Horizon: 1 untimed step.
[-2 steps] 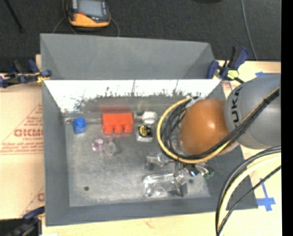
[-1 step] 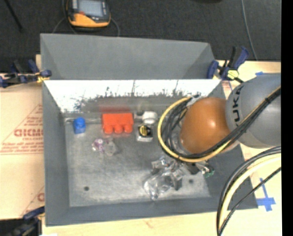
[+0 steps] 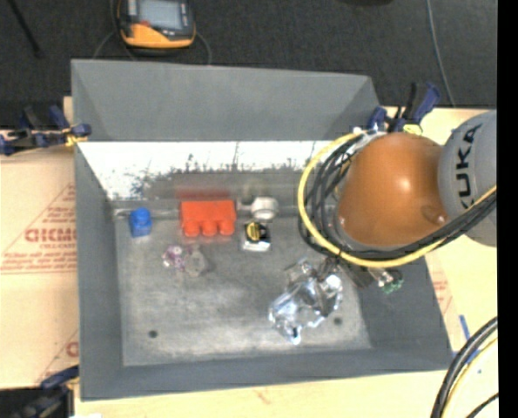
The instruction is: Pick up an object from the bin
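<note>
- Crumpled clear plastic wrap (image 3: 300, 306) is lying on the floor of the grey bin (image 3: 241, 360), in its near right part. It is just under the wrist of the KUKA arm (image 3: 472, 168), whose orange cover (image 3: 389, 194) and looped cables are hiding much of the tool.
- The jaws are hanging beneath that cover, by the wrap's upper right end. Glinting plastic and the wrist are masking them, so it cannot be told whether they are open or closed.
- The wrap's long axis is running diagonally, from lower left to upper right in the camera view, with the upper end towards the arm. As a shapeless wad it is showing no front or back, only a fuller lobe at the lower left.
- The step in hand appears to be settling onto the wrap for a grasp. Doing it well likely means coming straight down and closing across the diagonal, over the thick middle rather than a thin edge.
- The film is likely going to squash and slip, so a deep bite and a slow, straight lift seem wise. The bin's right wall is standing near and needs clearance.
- A red studded block (image 3: 208, 217), a small blue block (image 3: 139, 222), a clear faceted piece (image 3: 182, 259) and a small white, black and yellow item (image 3: 259, 222) are lying well apart from the wrap, nearer the back wall.
</note>
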{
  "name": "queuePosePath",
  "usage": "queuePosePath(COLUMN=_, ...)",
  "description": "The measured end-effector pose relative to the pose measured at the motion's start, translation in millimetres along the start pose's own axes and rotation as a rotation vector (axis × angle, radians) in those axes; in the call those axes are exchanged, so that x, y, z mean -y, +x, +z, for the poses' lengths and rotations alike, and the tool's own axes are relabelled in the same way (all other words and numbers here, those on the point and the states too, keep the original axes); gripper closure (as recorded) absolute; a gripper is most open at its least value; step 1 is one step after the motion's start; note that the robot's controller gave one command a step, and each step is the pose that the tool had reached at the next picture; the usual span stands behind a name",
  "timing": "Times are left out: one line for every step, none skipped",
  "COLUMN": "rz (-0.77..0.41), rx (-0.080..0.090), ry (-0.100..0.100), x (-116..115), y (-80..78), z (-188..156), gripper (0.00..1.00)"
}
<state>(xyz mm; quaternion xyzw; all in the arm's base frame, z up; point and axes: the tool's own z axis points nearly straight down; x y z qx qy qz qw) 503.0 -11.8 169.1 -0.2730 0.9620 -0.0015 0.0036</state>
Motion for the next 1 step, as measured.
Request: queuePosePath(rz=0.025, rx=0.002, ry=0.001, x=-10.3, y=-3.1, z=-117.1, gripper=1.0)
